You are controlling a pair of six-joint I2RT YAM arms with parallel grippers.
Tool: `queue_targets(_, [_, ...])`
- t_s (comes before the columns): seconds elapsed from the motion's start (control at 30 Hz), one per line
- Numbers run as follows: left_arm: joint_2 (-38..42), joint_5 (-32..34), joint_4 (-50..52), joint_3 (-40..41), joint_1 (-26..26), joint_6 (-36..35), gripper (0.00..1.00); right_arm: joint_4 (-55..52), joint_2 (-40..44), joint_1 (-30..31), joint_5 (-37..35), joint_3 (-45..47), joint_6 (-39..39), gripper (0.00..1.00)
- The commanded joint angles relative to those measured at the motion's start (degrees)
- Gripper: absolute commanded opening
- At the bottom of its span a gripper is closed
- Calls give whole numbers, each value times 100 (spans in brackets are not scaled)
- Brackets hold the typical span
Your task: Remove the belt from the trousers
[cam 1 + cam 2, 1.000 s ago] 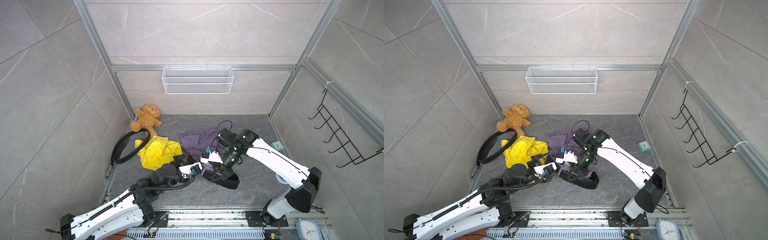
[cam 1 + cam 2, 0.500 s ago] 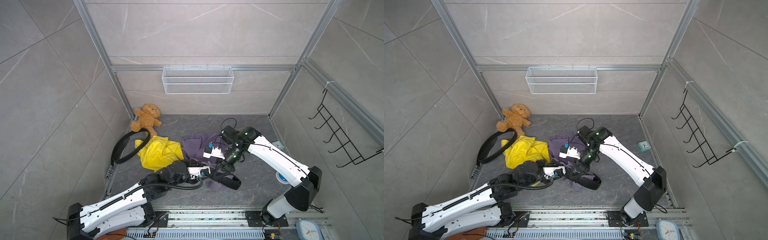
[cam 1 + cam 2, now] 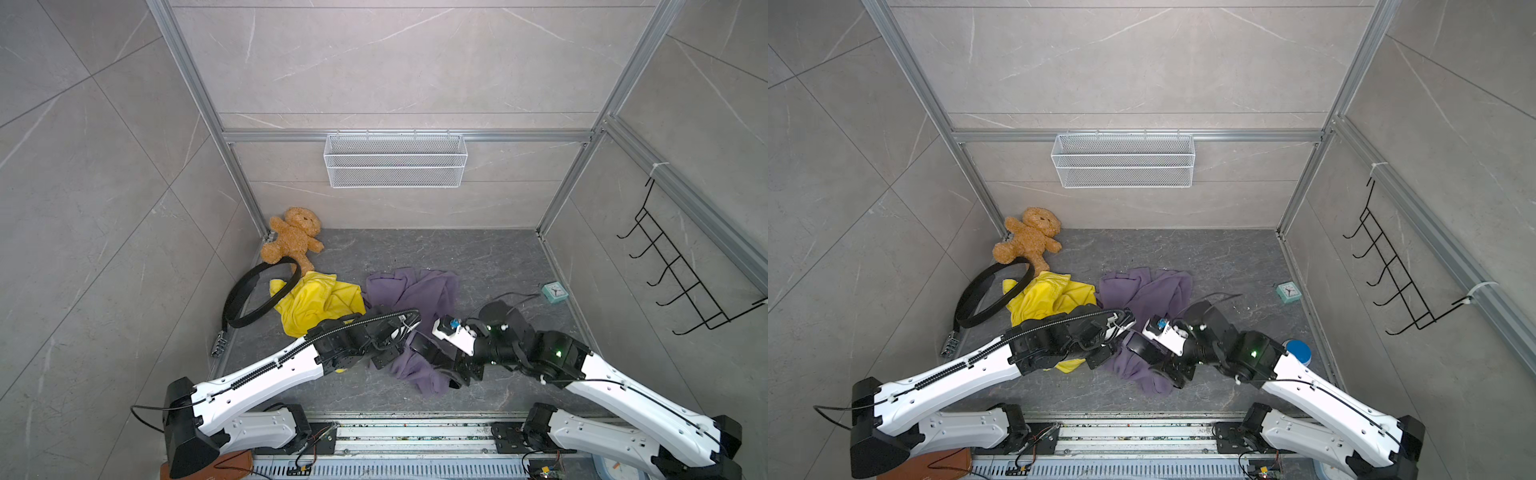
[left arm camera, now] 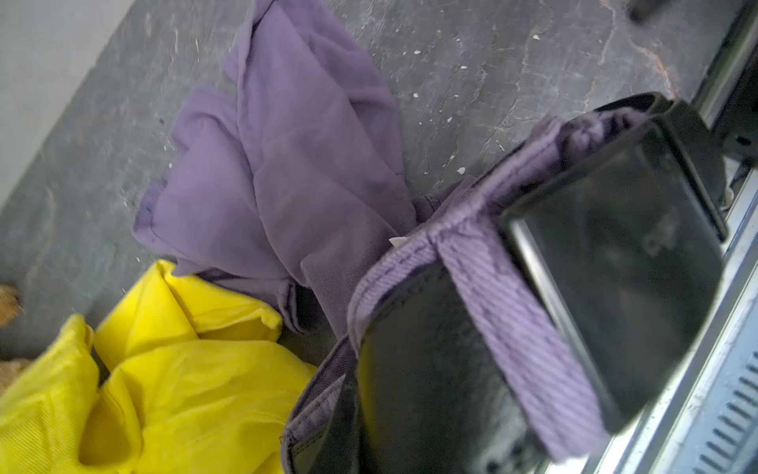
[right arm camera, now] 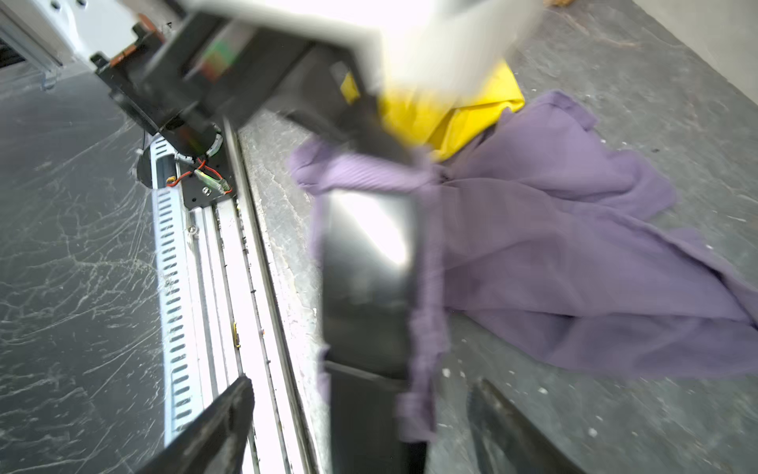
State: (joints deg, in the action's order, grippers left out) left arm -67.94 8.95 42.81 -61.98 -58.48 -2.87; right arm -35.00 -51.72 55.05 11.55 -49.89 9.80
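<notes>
Your left gripper point(image 3: 384, 357) pinched shut on the purple trousers point(image 5: 574, 254) (view blurred), your right gripper point(image 5: 363, 385) spread wide, black belt point(image 5: 369, 287) between its fingers.

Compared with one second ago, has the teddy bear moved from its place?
No. The teddy bear lies in the same far corner as before, right beside the foot of the aluminium frame post.

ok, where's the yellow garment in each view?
Both top views: yellow garment on the floor, between the loose belt and the purple trousers.
Left wrist: bunched against the purple trousers.
Right wrist: beyond the purple trousers, partly hidden by the left arm.
Shared landmark: the purple trousers, touching it everywhere.
</notes>
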Motion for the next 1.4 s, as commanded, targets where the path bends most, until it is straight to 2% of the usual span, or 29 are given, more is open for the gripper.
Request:
queue_targets(0.0, [-25,-600,436,-395,297,899,0,1225,17,698,-1681,345,-492,84])
queue_targets(0.1, [-136,-981,529,-576,440,964,0,1398,-596,1332,-3153,276,-129,85])
queue_targets(0.2, [-331,-1316,826,-761,443,997,0,1995,-1094,1376,-3542,213,258,84])
queue_targets(0.27, [-268,-1549,699,-626,442,1128,0,2434,-1264,1340,-3393,269,520,83])
queue_targets(0.4, [230,-1645,314,-94,442,1435,0,2602,-1314,927,-2980,403,464,60])
queue_targets(0.5, [461,-1956,172,164,451,1419,0,2737,-1201,695,-2550,585,649,54])
queue_targets(0.6, [616,-2366,-58,408,449,1308,0,2793,-1430,515,-1945,504,1006,56])
queue_targets(0.7, [785,-2482,-217,649,496,1148,0,2924,-1737,452,-1514,419,1239,71])
queue_targets(0.77, [821,-2686,-237,770,596,1063,0,3209,-1804,358,-1506,528,1311,69])
queue_targets(0.87, [968,-2646,-295,995,725,1083,0,3061,-1749,26,-857,434,1366,48])
queue_targets(0.97, [1049,-2243,-127,1065,906,1067,0,1946,-1823,-54,-439,-107,1616,35])
queue_targets(1.0, [1078,-2062,-94,1052,921,1049,0,1506,-1889,-72,-342,-312,1689,27])
queue_targets(1.03, [1116,-1872,-108,1047,925,1053,1,1041,-1990,-96,-210,-549,1716,9])
queue_targets(1.07, [1157,-1794,-161,1048,921,1022,4,645,-2106,-124,-36,-787,1777,0])
queue_targets(1.17, [1147,-1611,-272,994,921,918,16,-254,-2420,-160,261,-1359,1841,0])
queue_targets(1.2, [1143,-1519,-271,957,924,894,25,-373,-2457,-169,297,-1459,1828,0])
queue_targets(1.3, [1343,-1015,-282,929,924,792,44,-385,-2366,-198,209,-1496,1721,0])
queue_targets(1.37, [1715,-645,-430,1016,924,770,49,-366,-2292,-229,133,-1508,1652,0])
